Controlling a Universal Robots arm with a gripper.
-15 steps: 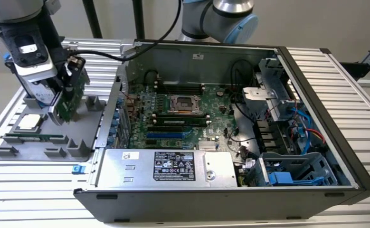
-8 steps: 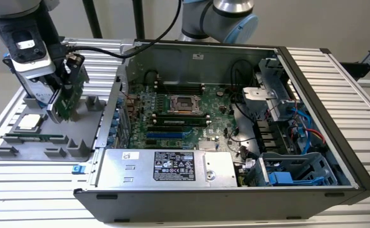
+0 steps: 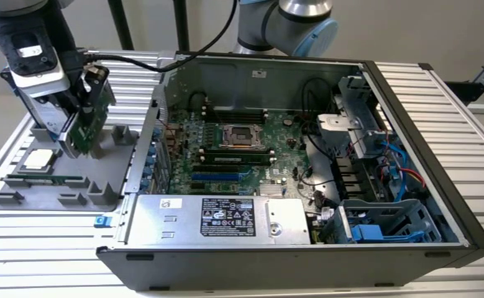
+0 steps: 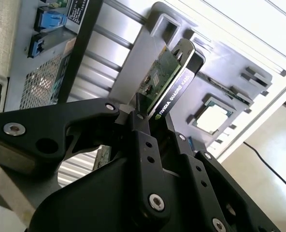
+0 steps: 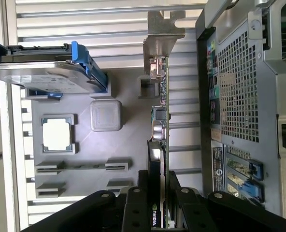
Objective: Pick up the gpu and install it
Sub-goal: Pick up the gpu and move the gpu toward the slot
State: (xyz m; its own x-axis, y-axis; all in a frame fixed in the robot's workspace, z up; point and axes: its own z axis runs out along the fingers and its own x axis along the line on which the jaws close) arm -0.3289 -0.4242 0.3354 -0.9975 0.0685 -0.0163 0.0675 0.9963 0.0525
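The black metal pincer (image 4: pixel 155 113) is clamped on the gpu (image 4: pixel 166 77), its flat jointed fingers (image 4: pixel 143 140) pressing the card's two faces near one end. The gpu is a thin green board with a glossy black cooler block on one face. In the first wrist view the gpu (image 5: pixel 160 121) shows edge-on as a narrow strip. Its long axis runs straight out from the pincer, and the bent silver bracket (image 5: pixel 162 38) sits at the end farthest from the fingers. The gripped end is hidden behind them.

In the exterior view the gpu (image 3: pixel 82 130) hangs slanted below the pincer (image 3: pixel 84 102), over a matte grey moulded tray (image 3: pixel 100 158). Whether its low end touches the tray I can't tell.

Beyond the card, on the tray, lies a square metal-topped processor chip (image 5: pixel 57 134). Near it is a silver hard drive (image 5: pixel 41 79) in a blue frame, cut off at the picture's edge. Beside the pincer the open computer case (image 3: pixel 250 81) stands on the ribbed aluminium desk (image 3: pixel 43 248).
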